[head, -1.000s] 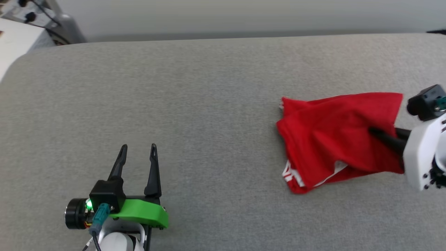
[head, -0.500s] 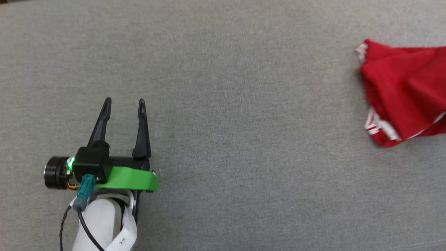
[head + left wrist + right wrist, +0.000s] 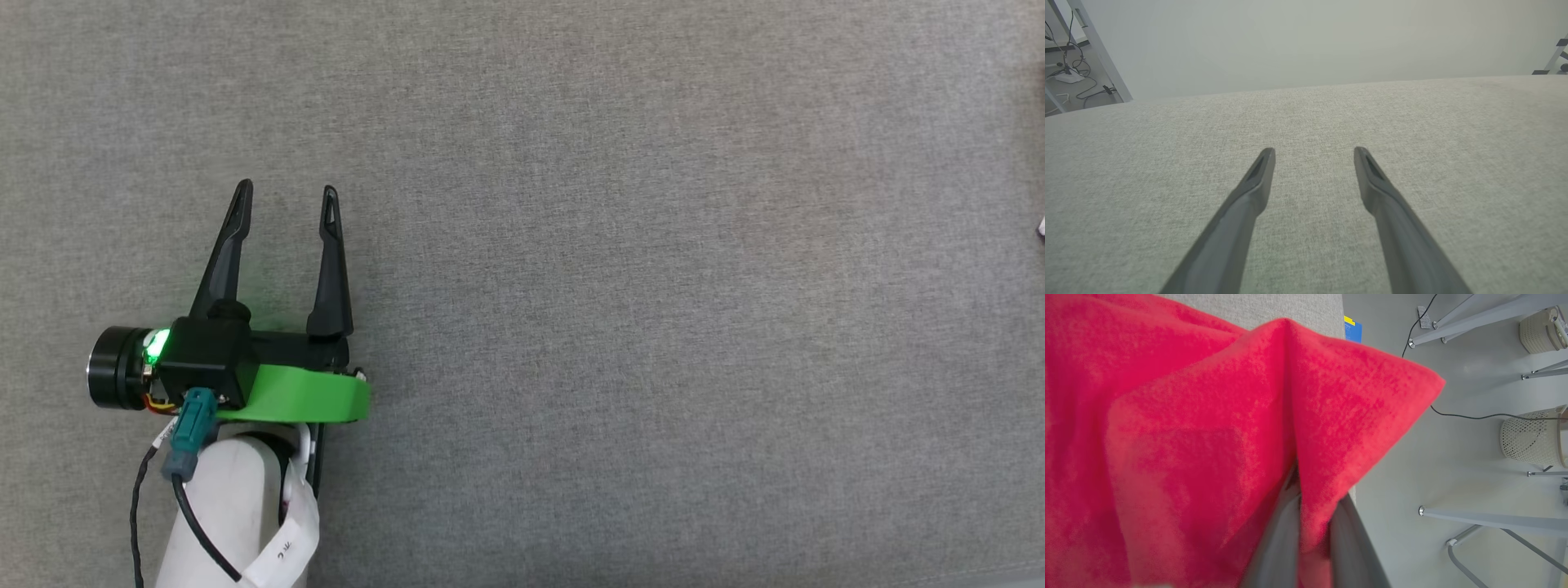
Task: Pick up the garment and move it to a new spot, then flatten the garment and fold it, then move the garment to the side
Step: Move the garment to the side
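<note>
left gripper (image 3: pixel 286 188) spread wide, empty, above bare grey surface (image 3: pixel 653 245). garment (image 3: pixel 1208 416) is bunched in the right gripper (image 3: pixel 1308 506), clenched on a red fold by the surface edge. right arm nearer, likely carries the move.

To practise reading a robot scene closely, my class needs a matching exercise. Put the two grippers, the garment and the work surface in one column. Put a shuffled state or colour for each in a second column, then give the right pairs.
Column A
1. left gripper
2. right gripper
3. garment
4. work surface

Column B
a. red, bunched into folds
b. open, nothing between its fingers
c. grey, woven texture
d. shut, pinching cloth

Pairs: 1-b, 2-d, 3-a, 4-c
</note>
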You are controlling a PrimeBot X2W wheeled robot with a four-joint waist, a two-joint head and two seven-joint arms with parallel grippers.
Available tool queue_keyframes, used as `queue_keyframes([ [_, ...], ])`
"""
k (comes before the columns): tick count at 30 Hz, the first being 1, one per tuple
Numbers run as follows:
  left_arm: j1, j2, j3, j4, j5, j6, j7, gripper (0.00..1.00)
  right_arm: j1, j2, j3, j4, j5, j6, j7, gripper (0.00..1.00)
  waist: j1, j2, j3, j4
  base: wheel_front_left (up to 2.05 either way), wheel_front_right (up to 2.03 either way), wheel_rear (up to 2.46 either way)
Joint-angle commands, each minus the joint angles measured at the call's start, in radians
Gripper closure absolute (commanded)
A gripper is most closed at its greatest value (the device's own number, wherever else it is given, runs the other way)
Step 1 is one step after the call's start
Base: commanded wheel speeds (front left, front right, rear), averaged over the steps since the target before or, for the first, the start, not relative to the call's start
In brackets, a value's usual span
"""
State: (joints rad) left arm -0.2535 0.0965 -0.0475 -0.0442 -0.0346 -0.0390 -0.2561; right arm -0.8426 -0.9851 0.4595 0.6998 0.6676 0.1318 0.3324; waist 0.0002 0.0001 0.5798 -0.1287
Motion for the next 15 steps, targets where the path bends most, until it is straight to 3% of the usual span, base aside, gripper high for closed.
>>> queue_keyframes([
  [1, -0.008, 0.005, 0.001, -0.002, 0.002, 0.009, -0.006, 0.00, -0.019, 0.023, -0.009, 0.027, 0.003, -0.001, -0.007, 1.00, -0.0002, -0.0001, -0.011, 0.007, 0.00, 0.00, 0.00],
  [2, -0.002, 0.003, 0.002, 0.001, 0.000, 0.011, -0.006, 0.00, -0.023, 0.036, -0.014, 0.045, 0.001, -0.001, -0.013, 0.01, -0.0002, -0.0001, -0.022, 0.009, 0.00, 0.00, 0.00],
  [8, 0.041, -0.008, -0.001, 0.026, -0.016, 0.020, -0.006, 0.00, -0.014, 0.052, -0.025, 0.075, -0.039, -0.001, -0.094, 0.00, -0.0002, -0.0001, -0.132, 0.028, 0.00, 0.00, 0.00],
  [12, 0.133, -0.024, -0.004, 0.049, -0.045, 0.033, -0.006, 0.00, 0.028, 0.123, -0.112, -0.023, -0.141, -0.001, -0.352, 0.00, -0.0002, -0.0001, -0.279, 0.052, 0.00, 0.00, 0.00],
  [15, 0.160, -0.028, -0.001, 0.054, -0.056, 0.037, -0.006, 0.00, 0.057, 0.188, -0.173, -0.063, -0.201, -0.001, -0.447, 0.00, -0.0002, -0.0001, -0.319, 0.062, 0.00, 0.00, 0.00],
])
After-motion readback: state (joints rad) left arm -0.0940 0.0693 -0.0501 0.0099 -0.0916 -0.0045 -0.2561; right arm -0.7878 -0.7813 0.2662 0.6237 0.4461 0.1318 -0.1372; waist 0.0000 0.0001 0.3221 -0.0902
